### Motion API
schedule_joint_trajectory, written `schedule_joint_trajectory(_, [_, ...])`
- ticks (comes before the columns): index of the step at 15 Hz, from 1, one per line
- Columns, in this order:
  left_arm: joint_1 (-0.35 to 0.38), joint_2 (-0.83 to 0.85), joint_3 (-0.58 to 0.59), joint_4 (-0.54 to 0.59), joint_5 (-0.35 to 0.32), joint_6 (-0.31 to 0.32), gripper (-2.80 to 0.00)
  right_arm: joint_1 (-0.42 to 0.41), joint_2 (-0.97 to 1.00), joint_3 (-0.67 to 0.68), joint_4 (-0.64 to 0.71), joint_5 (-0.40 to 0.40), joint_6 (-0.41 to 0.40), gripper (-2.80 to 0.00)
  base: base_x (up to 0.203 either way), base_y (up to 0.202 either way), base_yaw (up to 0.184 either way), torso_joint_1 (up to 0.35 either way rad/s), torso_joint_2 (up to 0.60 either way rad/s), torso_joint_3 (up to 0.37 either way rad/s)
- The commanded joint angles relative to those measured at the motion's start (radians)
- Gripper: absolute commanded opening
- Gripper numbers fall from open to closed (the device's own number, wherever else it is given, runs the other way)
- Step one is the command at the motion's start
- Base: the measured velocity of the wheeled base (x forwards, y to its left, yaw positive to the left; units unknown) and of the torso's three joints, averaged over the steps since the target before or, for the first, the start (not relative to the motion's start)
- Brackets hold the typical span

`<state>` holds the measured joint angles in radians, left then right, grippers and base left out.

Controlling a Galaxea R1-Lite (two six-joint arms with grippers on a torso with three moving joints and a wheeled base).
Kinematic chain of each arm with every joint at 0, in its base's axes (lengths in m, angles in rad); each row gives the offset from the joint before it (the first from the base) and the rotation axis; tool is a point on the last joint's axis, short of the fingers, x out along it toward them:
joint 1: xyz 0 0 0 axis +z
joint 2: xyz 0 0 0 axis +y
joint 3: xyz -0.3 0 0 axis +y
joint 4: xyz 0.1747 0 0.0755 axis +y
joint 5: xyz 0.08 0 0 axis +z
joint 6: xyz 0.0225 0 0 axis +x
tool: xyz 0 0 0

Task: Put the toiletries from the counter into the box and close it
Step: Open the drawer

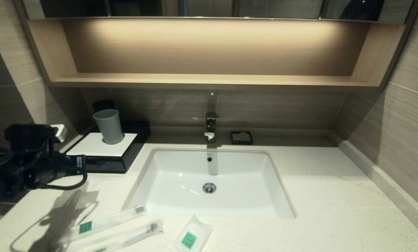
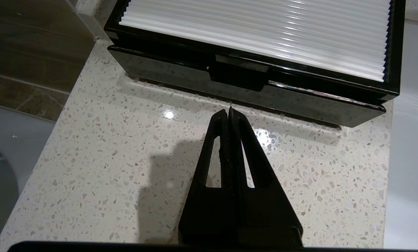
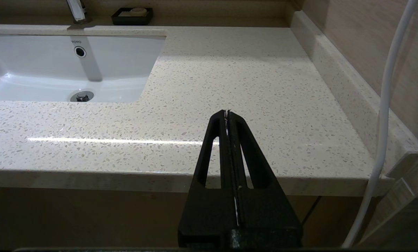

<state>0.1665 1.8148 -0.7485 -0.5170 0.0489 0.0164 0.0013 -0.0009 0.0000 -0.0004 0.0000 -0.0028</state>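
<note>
Two clear toothbrush packets [image 1: 107,220] [image 1: 125,238] and a small white sachet [image 1: 191,236], each with a green label, lie on the cream speckled counter [image 1: 335,196] at its front edge, before the sink. The black box [image 1: 121,157] with a white top stands at the back left, its drawer shut. My left gripper [image 2: 229,110] is shut and empty, just above the counter [image 2: 125,157], its tip a little short of the drawer's handle [image 2: 238,75]. It also shows in the head view [image 1: 80,164]. My right gripper [image 3: 227,112] is shut and empty, over the counter's front edge right of the sink.
A grey cup [image 1: 109,126] stands on the box's top. The white sink [image 1: 209,182] fills the middle, with a tap [image 1: 211,126] and a black soap dish [image 1: 241,137] behind it. A wooden shelf [image 1: 209,80] hangs above. A wall borders the counter's right side.
</note>
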Motion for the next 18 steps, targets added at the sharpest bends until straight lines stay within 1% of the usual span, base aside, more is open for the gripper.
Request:
schedule_joint_trajectory(1, [0.017, 0.028, 0.0, -0.014, -0.013, 0.002, -2.8, 0.0, 0.001, 0.002, 0.0, 0.0, 0.0, -2.8, 0.0, 0.0, 0.0, 0.0, 0.0, 0.0])
schedule_joint_trajectory(6, [0.036, 0.079, 0.008, -0.1, -0.022, 0.004, -2.8, 0.0, 0.001, 0.002, 0.0, 0.0, 0.0, -2.8, 0.0, 0.0, 0.0, 0.0, 0.0, 0.0])
schedule_joint_trajectory(10, [0.038, 0.117, 0.017, -0.165, -0.05, 0.004, -2.8, 0.0, 0.001, 0.002, -0.001, 0.0, 0.001, -2.8, 0.0, 0.0, 0.0, 0.0, 0.0, 0.0])
schedule_joint_trajectory(15, [0.038, 0.128, 0.021, -0.176, -0.055, 0.004, -2.8, 0.0, 0.001, 0.002, 0.0, 0.0, 0.0, -2.8, 0.0, 0.0, 0.0, 0.0, 0.0, 0.0])
schedule_joint_trajectory(18, [0.038, 0.155, 0.022, -0.222, -0.056, 0.005, -2.8, 0.0, 0.001, 0.002, -0.001, 0.0, 0.0, -2.8, 0.0, 0.0, 0.0, 0.0, 0.0, 0.0])
